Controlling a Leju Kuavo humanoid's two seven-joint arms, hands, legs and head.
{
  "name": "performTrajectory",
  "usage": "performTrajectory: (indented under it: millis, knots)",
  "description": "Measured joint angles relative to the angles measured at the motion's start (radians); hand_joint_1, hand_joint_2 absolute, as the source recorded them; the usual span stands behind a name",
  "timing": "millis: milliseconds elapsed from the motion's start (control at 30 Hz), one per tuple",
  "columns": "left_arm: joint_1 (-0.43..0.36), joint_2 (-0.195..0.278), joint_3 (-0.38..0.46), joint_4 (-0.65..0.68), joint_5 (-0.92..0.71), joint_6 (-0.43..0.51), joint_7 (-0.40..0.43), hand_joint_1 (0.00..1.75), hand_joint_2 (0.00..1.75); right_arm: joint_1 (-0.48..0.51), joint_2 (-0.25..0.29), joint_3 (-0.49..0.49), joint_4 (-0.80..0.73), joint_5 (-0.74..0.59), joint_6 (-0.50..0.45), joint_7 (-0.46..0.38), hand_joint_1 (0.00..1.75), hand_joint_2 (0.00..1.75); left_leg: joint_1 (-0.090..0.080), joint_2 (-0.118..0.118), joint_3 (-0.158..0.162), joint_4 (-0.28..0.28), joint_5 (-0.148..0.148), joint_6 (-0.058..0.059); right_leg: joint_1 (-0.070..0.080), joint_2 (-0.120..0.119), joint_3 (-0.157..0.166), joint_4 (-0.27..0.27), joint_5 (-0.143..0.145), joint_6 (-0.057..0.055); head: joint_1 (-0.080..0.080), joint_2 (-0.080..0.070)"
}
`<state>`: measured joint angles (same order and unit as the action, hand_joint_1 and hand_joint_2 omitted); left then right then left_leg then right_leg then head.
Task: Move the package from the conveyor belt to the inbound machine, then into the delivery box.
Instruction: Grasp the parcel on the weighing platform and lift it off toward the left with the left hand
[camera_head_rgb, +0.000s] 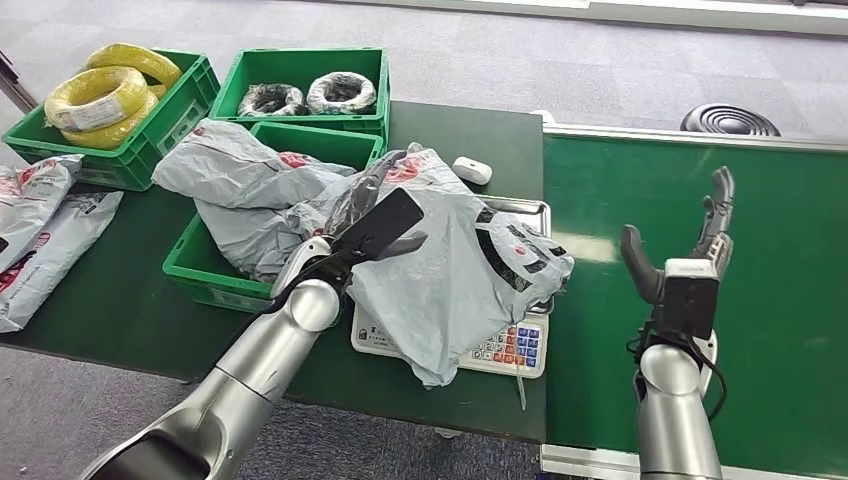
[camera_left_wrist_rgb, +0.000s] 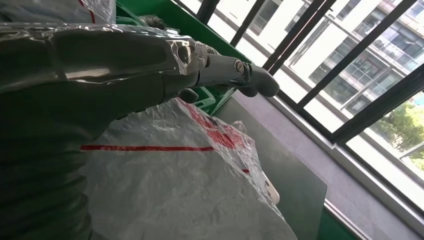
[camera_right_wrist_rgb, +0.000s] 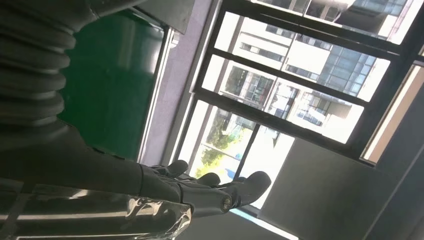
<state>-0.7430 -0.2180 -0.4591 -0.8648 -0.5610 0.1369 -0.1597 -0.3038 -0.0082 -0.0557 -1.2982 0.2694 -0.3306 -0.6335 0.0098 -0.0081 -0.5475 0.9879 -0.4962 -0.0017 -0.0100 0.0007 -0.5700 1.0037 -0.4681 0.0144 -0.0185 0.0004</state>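
Observation:
A grey plastic package (camera_head_rgb: 455, 275) with red and black print lies crumpled across the inbound machine, a white scale with a keypad (camera_head_rgb: 515, 348). My left hand (camera_head_rgb: 372, 225) stretches flat over the package's upper left part, fingers straight and thumb spread, gripping nothing. In the left wrist view the left hand's fingers (camera_left_wrist_rgb: 235, 72) point out above the package (camera_left_wrist_rgb: 175, 185). My right hand (camera_head_rgb: 690, 250) stands upright over the green conveyor belt (camera_head_rgb: 780, 260), fingers apart and empty; the right wrist view shows its fingers (camera_right_wrist_rgb: 210, 187) against the windows. The green delivery box (camera_head_rgb: 205, 268) holds other grey packages.
Two more green crates stand at the back: one with yellow cable coils (camera_head_rgb: 105, 95), one with wrapped coils (camera_head_rgb: 305, 95). A small white device (camera_head_rgb: 472, 170) lies behind the scale. Grey packages (camera_head_rgb: 35, 225) lie at the far left of the dark green table (camera_head_rgb: 120, 290).

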Motion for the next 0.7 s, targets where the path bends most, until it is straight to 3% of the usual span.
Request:
performTrajectory:
  millis: [100, 200, 333, 533, 700]
  knots:
    - [-0.048, -0.022, -0.022, 0.091, -0.015, -0.009, 0.016, 0.00, 1.75, 0.073, -0.007, -0.036, -0.088, -0.007, -0.012, -0.002, 0.00, 1.75, 0.000, 0.002, 0.000, 0.000, 0.000, 0.000, 0.000, 0.002, -0.002, 0.000, 0.000, 0.000, 0.000, 0.000]
    - [-0.102, -0.054, -0.061, 0.182, -0.077, -0.049, 0.102, 0.04, 1.75, 0.135, 0.005, -0.060, -0.172, -0.002, -0.026, 0.004, 0.00, 1.75, 0.000, -0.001, -0.001, 0.000, 0.001, 0.000, 0.001, -0.001, -0.002, 0.000, 0.000, 0.000, 0.000, 0.000]
    - [-0.166, -0.100, -0.175, 0.272, -0.085, -0.116, 0.257, 1.75, 1.75, 0.238, 0.056, -0.064, -0.313, 0.076, -0.049, 0.029, 0.00, 1.75, 0.000, -0.001, -0.003, -0.001, 0.001, 0.000, 0.001, -0.001, -0.003, 0.000, 0.000, 0.000, 0.000, 0.000]
    - [-0.191, -0.123, -0.430, 0.336, 0.029, -0.206, 0.317, 1.75, 1.75, 0.339, 0.104, -0.066, -0.444, 0.085, -0.068, 0.035, 0.00, 1.75, 0.000, -0.001, -0.003, -0.001, 0.001, 0.000, 0.000, -0.001, -0.003, 0.000, 0.000, 0.000, 0.000, 0.000]
    - [-0.210, -0.127, -0.552, 0.375, 0.117, -0.237, 0.314, 1.75, 1.75, 0.380, 0.134, -0.082, -0.492, 0.077, -0.053, 0.034, 0.00, 1.75, 0.000, -0.001, -0.002, -0.001, 0.001, 0.000, 0.000, -0.001, -0.002, 0.000, 0.000, 0.000, 0.000, 0.000]
